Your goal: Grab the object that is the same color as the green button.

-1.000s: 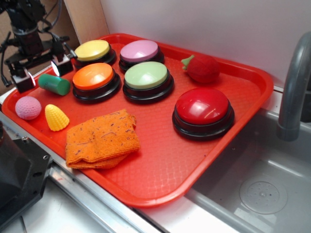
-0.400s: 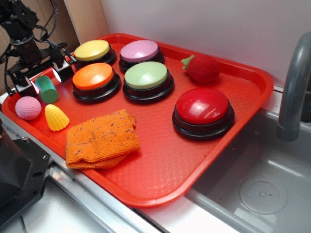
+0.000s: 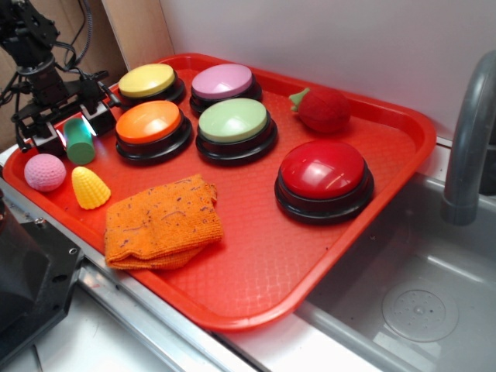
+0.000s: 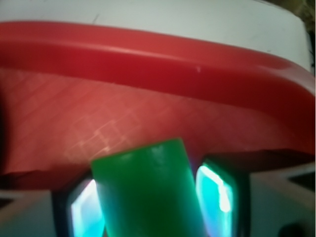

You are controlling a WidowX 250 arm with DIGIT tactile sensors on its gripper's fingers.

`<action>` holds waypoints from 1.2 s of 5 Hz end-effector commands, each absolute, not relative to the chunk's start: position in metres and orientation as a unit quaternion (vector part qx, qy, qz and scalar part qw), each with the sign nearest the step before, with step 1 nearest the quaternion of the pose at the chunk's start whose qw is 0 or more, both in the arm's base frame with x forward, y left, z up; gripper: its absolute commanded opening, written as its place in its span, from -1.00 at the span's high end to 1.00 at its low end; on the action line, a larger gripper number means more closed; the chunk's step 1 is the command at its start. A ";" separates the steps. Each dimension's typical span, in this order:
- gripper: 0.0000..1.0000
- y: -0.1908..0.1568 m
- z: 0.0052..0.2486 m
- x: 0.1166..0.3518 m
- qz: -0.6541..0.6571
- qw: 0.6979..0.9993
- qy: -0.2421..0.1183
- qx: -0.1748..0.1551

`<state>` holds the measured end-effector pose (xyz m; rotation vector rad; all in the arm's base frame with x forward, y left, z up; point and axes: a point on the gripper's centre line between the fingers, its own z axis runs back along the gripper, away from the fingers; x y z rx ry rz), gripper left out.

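The object, a short green cylinder [image 3: 80, 143], lies on its side at the left end of the red tray [image 3: 271, 256], just left of the orange button. My gripper [image 3: 74, 131] reaches down over it with one finger on each side, shut on it. In the wrist view the cylinder [image 4: 145, 187] fills the space between the two glowing pads [image 4: 217, 197] of the gripper [image 4: 150, 207], with the tray rim [image 4: 148, 54] beyond. The pale green button [image 3: 232, 118] sits mid-tray, well right of the gripper.
Orange [image 3: 149, 122], yellow [image 3: 147, 79], pink [image 3: 222, 80] and a larger red button [image 3: 322, 168] share the tray with a red strawberry toy [image 3: 322, 110], pink ball [image 3: 44, 171], yellow corn toy [image 3: 90, 187] and orange cloth [image 3: 163, 221]. A sink [image 3: 418, 294] and faucet [image 3: 469, 132] lie right.
The cylinder lay on its side pointing right; now it has turned to point toward the exterior camera between the fingers. The gripper shifted slightly left and its fingers came closer together around the cylinder.
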<state>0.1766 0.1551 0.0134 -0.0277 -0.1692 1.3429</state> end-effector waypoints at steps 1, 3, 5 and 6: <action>1.00 0.157 0.040 0.170 0.551 0.830 -0.089 -0.012; 1.00 0.129 0.111 0.181 0.431 0.897 -0.095 0.001; 1.00 0.058 0.142 0.191 0.255 0.963 -0.084 -0.039; 1.00 0.024 0.144 0.184 0.193 0.977 -0.076 -0.050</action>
